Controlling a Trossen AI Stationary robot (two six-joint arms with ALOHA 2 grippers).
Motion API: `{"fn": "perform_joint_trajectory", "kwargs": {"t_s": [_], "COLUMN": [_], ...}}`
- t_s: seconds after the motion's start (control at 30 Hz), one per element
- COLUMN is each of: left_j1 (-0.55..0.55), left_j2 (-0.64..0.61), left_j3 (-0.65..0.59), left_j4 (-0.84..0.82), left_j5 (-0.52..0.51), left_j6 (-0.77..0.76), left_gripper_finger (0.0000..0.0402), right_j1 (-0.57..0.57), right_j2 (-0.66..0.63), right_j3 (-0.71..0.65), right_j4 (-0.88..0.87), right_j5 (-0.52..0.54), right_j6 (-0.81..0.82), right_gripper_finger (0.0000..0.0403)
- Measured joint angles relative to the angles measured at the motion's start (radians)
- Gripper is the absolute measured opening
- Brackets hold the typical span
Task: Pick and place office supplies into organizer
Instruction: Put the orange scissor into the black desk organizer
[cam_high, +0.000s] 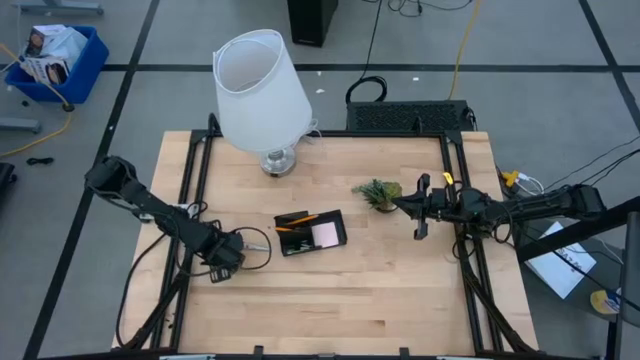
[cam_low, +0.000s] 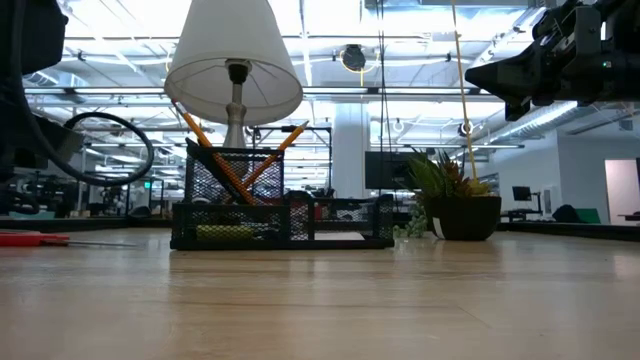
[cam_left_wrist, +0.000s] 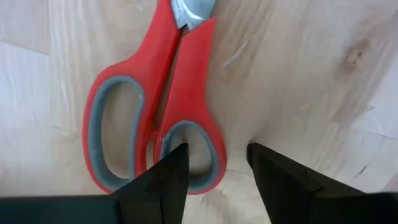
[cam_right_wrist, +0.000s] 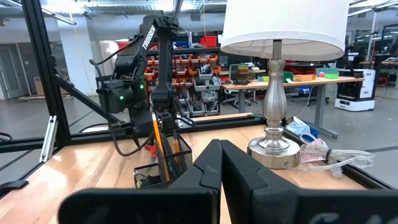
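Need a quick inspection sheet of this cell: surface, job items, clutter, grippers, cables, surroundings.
Surface: wooden table, bare in front.
Job's things: black mesh organizer holding pencils and pink sticky pad; red-handled scissors flat on the table.
Clutter: white lamp, small green plant.
Grippers: left gripper open over the scissors' handles; right gripper shut, raised beside the plant.
Cables: loops beside left gripper; yellow cord on floor.
Surroundings: blue bin, workshop shelves.

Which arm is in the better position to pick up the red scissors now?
Left. The left gripper is open right over the scissors, while the right gripper waits shut beside the plant, far away.
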Motion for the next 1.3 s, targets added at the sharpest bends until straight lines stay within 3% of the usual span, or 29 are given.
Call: {"fn": "perform_joint_trajectory", "kwargs": {"t_s": [0.1,0.3,0.37,0.57,0.77,1.0,1.3], "left_j1": [-0.001,-0.004,-0.005,-0.038,-0.103,-0.181,-0.221], "left_j2": [0.000,0.001,0.001,0.001,0.003,0.004,0.004], "left_j3": [0.001,0.003,0.003,0.003,0.020,0.119,0.262], "left_j4": [0.006,0.011,0.013,0.015,0.007,0.030,-0.186], "left_j5": [0.008,0.016,0.017,0.019,-0.002,-0.010,-0.068], "left_j6": [0.000,-0.027,-0.036,-0.129,-0.202,-0.230,-0.256], "left_gripper_finger": [0.0151,0.0036,0.0017,0.0050,0.0017,0.0027,0.0015], "right_j1": [0.000,0.000,0.000,0.000,0.000,0.000,0.000], "right_j2": [0.000,0.000,0.000,0.000,0.000,0.000,0.000], "right_j3": [0.000,0.000,0.000,0.000,0.000,0.000,0.000], "right_j4": [-0.001,0.000,-0.001,0.000,0.000,0.000,0.000], "right_j5": [0.000,0.000,0.000,0.000,0.000,0.000,0.000], "right_j6": [0.000,0.000,0.000,0.000,0.000,0.000,0.000], "right_gripper_finger": [0.0000,0.0000,0.0000,0.0000,0.0000,0.0000,0.0000]}}
